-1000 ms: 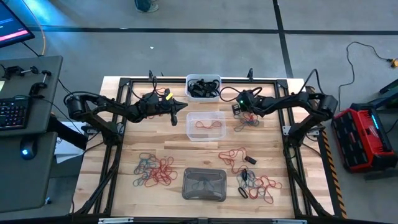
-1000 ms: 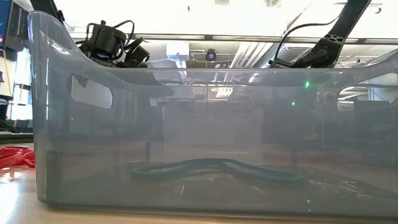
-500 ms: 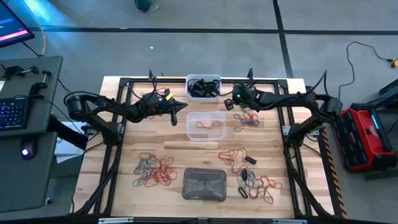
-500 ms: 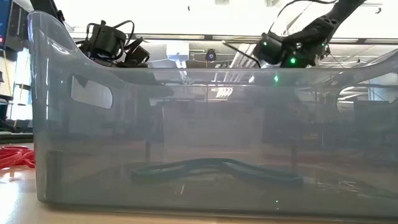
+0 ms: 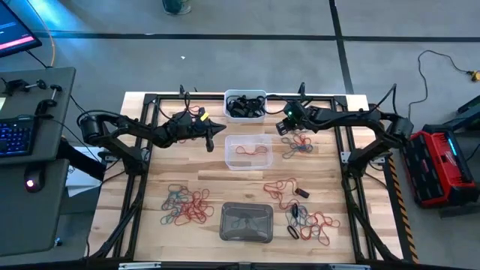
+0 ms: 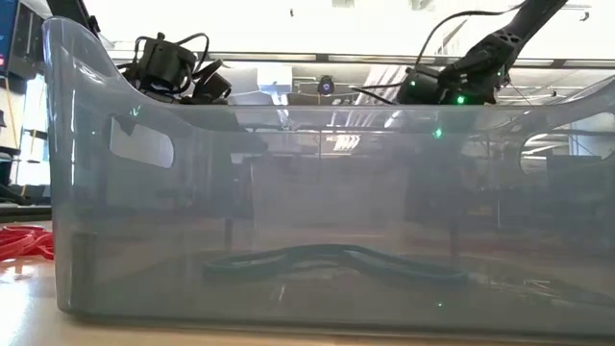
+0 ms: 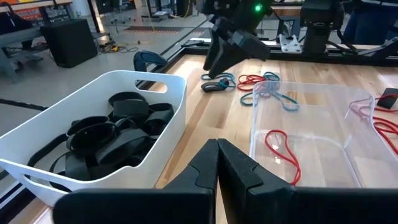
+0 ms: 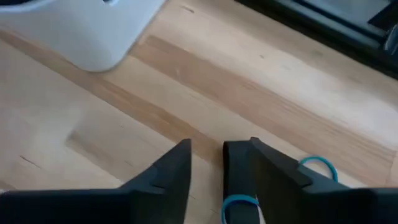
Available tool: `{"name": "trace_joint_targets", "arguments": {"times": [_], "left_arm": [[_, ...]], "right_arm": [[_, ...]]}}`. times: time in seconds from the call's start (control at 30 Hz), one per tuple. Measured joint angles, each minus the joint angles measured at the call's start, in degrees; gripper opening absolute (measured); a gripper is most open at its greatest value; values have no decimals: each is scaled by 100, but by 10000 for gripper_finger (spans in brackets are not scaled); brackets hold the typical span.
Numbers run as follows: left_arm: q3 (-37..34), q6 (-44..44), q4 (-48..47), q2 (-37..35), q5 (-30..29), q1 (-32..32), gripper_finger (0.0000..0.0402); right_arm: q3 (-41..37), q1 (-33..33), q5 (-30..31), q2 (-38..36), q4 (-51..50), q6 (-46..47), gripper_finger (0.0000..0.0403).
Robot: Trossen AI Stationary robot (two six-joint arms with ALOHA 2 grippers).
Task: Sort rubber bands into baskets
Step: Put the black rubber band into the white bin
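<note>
Rubber bands: thin red, black and teal elastic loops, scattered on the wooden desk.
Right gripper: jaws slightly apart beside the opaque white plastic basket, apparently empty after a drop.
Left gripper: jaws together, waiting.

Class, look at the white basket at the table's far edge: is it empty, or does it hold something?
Not empty. The white basket holds a heap of black rubber bands, seen from overhead and the left wrist view.

Opaque white basket with black bands; clear basket with a red band; translucent grey basket; red, black and teal rubber bands on pale striped wood table; dark gripper fingers; teal loop
</note>
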Motion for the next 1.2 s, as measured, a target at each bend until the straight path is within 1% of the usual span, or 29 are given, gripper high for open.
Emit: {"name": "trace_joint_targets", "arguments": {"times": [0.1,0.17,0.27,0.4,0.53,0.63,0.7,0.87,0.9,1.07,1.2], "left_arm": [[0,0,0,2,0,0,0],[0,0,0,0,0,0,0],[0,0,0,0,0,0,0],[0,-1,0,2,0,0,0],[0,0,0,0,0,0,0],[0,3,-2,1,0,0,0],[0,18,-2,1,0,0,0],[0,44,-2,1,0,0,0],[0,44,-2,0,0,-2,0],[0,46,-4,2,0,0,0],[0,46,-7,0,0,-1,0]], "right_arm": [[-76,-132,-17,2,25,-107,176],[-97,-218,-38,28,23,-221,182],[-97,-279,-242,164,80,-350,181],[-97,-293,-451,504,218,-389,168],[-88,-291,-428,799,315,-340,147],[-82,-248,-390,863,371,-343,119],[-73,-188,-283,838,392,-345,93],[82,-28,-84,730,348,-500,14],[129,18,-2,693,384,-567,7],[365,183,94,538,368,-762,13],[531,312,182,452,337,-942,2]]}}
